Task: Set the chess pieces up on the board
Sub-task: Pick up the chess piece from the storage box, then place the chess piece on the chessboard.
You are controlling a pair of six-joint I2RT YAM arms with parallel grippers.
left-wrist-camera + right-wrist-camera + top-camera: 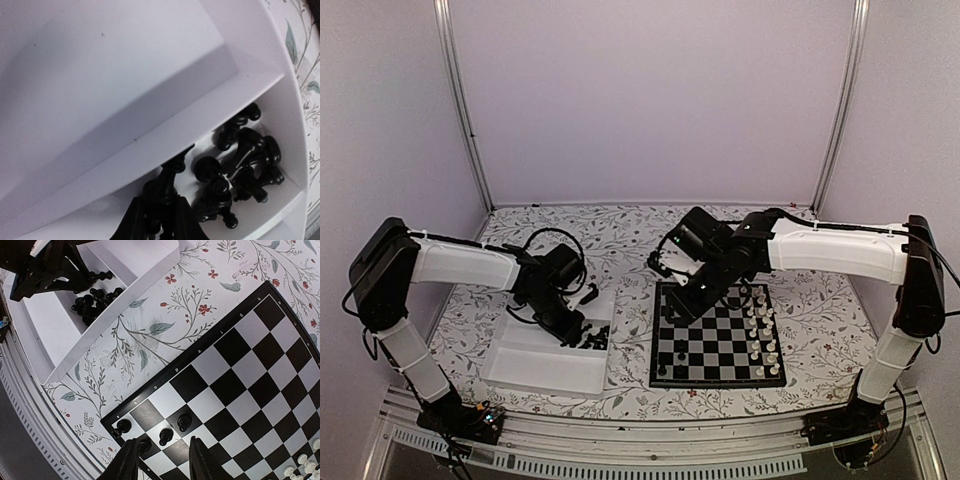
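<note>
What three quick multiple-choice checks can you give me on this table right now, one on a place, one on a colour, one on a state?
1. Where is the pile of loose black pieces?
A) in the white tray
B) on the floor
C) mid-board

2. What colour are the edge pieces on the right side of the board, top view?
A) black
B) white
C) red

3. How is the right gripper?
A) shut on a piece
B) resting in the tray
C) open and empty above the board

Answers: 1 A, they lie heaped in a tray corner; 2 B, white ones stand lined up there; 3 C, its fingers stand apart over the board's corner, gripping nothing.
</note>
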